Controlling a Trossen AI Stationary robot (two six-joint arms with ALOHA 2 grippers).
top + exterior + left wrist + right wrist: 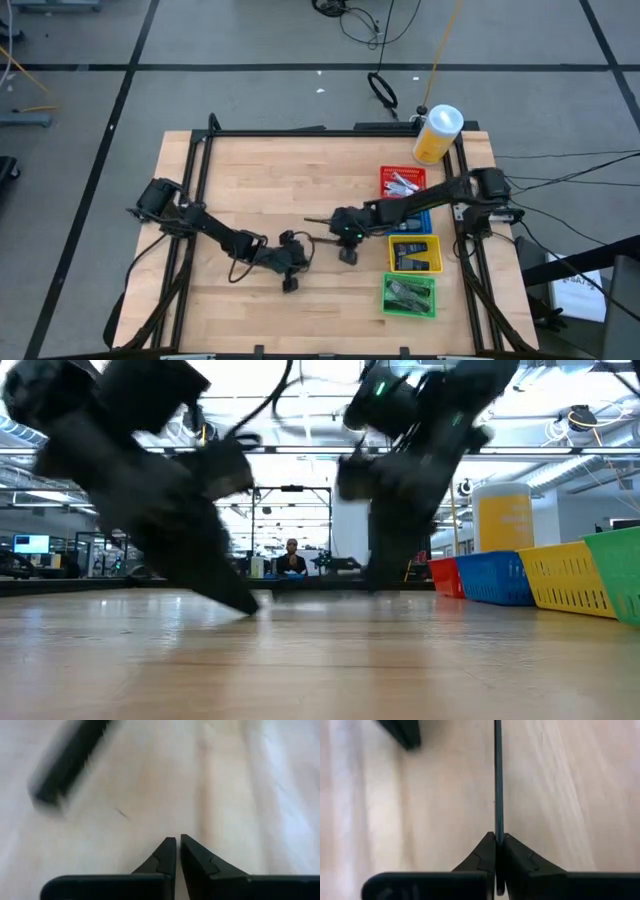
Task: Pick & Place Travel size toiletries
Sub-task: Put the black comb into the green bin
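Toiletry sachet [498, 780], thin and dark, pinched edge-on in right gripper [496, 840] over bare wood near table [260, 170] centre.
Left gripper [178, 840] pressed together on nothing, low over the wood just left of the right one, near the front. More toiletries lying in red basket [403, 182], yellow basket [415, 254] and green basket [409, 294] along the right side, blue basket [492, 576] between red and yellow. Yellow canister [437, 134] upright at far right corner.
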